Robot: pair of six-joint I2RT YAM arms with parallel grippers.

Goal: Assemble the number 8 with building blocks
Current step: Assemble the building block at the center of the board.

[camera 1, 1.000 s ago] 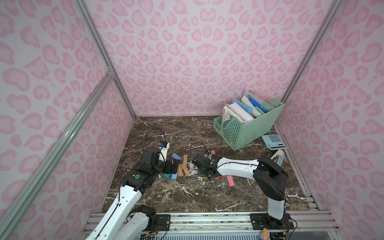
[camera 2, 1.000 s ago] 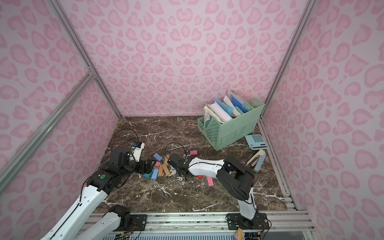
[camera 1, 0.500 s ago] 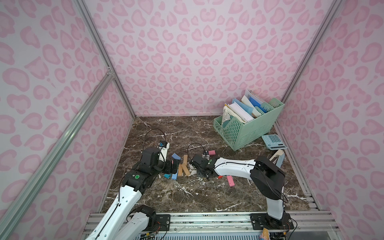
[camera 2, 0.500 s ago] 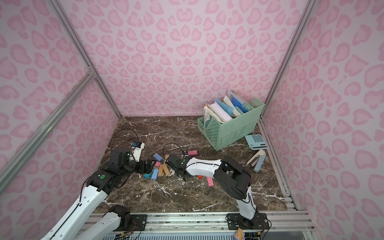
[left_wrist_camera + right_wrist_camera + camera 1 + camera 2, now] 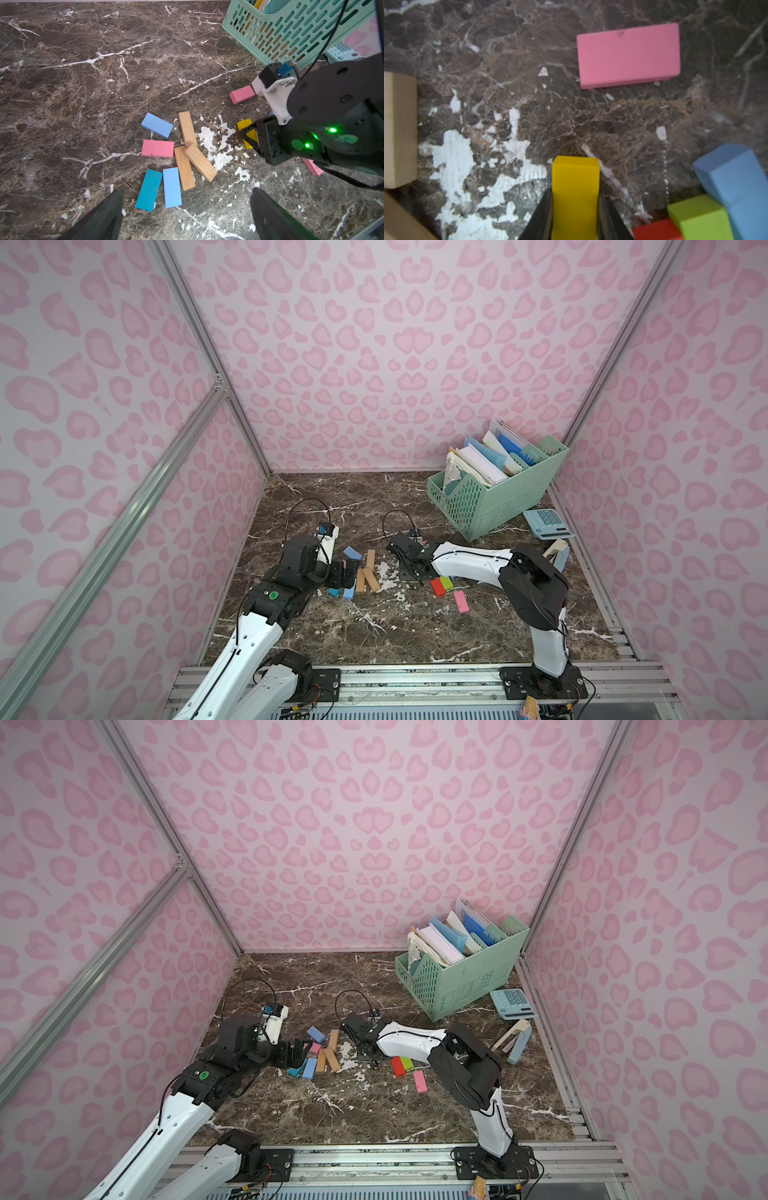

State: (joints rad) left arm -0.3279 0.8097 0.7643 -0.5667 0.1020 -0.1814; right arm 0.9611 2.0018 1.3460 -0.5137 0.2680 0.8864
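The right gripper [image 5: 575,196] is clamped on a yellow block [image 5: 575,176], low over the table [image 5: 571,116]. The left gripper [image 5: 188,190] is held wide apart above a loose cluster of blocks [image 5: 184,164]. A pick-up is judged in hand; no figure eight is formed yet. Next, the yellow block is to be moved a little toward the back and released away from the cluster. The clamp is shown only in the wrist views; in both top views it is hidden by the arm.

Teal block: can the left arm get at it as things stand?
Probably yes: the open left gripper hangs close by the teal block with nothing between; the light blue block beside it may crowd a finger.
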